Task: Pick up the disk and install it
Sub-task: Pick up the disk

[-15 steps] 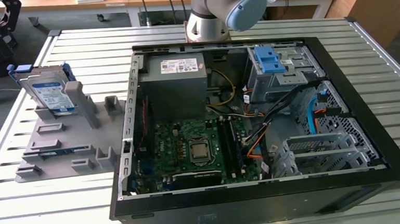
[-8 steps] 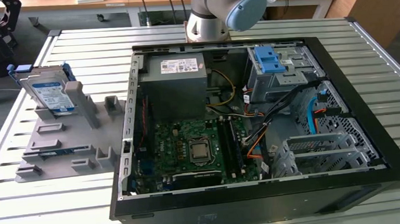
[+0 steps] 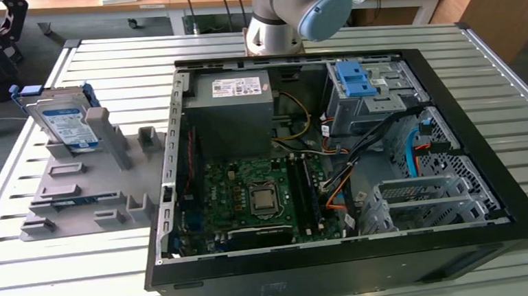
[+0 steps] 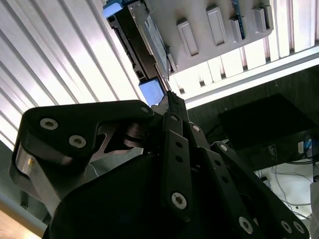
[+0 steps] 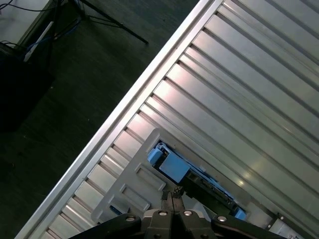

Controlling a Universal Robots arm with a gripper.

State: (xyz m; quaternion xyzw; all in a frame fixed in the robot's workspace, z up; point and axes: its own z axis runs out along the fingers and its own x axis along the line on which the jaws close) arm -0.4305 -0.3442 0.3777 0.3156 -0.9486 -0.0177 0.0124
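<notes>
1. The disk [image 3: 68, 125] carries a white label with a blue band across it. The print cannot be made out. A blue plastic carrier frames its edges.
2. The disk stands on edge in a slot of the grey holder [image 3: 92, 189], on the exterior view's left, well apart from the open computer case [image 3: 345, 270].
3. In both wrist views the disk [image 4: 147, 45] [image 5: 174, 167] lies beyond the claw tips, with the blue carrier end nearest them.
4. The claw [image 5: 172, 195] [image 4: 169, 99] has its two slim fingers pressed together and grips nothing. It points toward the disk without touching it.
5. Inside the case, the grey power supply box [image 3: 234, 108] bears a white label on its top face (text unreadable here). Beside it, toward the exterior view's right, sits the grey metal drive cage [image 3: 371, 103] with its blue latch.
6. A green motherboard [image 3: 258, 196] fills the case floor, with bundles of orange and black cable running across toward the cage.
7. The desk [image 3: 116, 284] is made of long ribbed aluminium slats, bright and reflective, with a raised rim along its edge.
8. The robot arm [image 3: 288, 12] rises from the far edge of the desk, behind the case.
9. Past the desk edge, the first wrist view shows a dark floor [image 5: 55, 104] with loose cables. Wooden tables [image 3: 99, 0] stand at the back of the room.
</notes>
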